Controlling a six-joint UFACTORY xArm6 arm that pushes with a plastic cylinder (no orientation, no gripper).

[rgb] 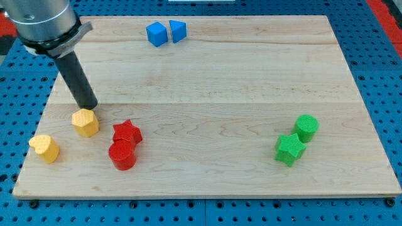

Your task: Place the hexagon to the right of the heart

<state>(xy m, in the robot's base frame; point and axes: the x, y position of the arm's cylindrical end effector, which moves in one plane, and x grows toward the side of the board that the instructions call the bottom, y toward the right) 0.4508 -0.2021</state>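
The tool is a bare dark rod with no jaws, so nothing is pinched and nothing can spread or press together; it is seen slanting down from a grey housing at the view's top left. My tip (90, 105) is set on the worktop (220, 81) just above the yellow hexagon (85, 122), at the hexagon's upper edge; whether the two are touching cannot be told.

The hexagon is taken as the landmark. It is found near the worktop's left edge, in the lower half. The yellow heart (44, 148) is placed to the hexagon's lower left, near it but apart, close to the worktop's lower left corner. The hexagon is thus seen up and to the right of the heart.

To the hexagon's right, near it but apart, the red star (127, 132) is seen. The red cylinder (122, 154) is set to the hexagon's lower right, directly below the star and touching it or nearly so.

Well apart, far to the hexagon's upper right at the worktop's top edge, the blue cube (156, 33) and a second blue block (178, 30) are placed side by side, close together; the second block's shape cannot be made out with certainty.

Far to the hexagon's right, near the worktop's right edge, the green cylinder (307, 127) is seen, with the green star (289, 149) just below and left of it, the two touching or nearly so.
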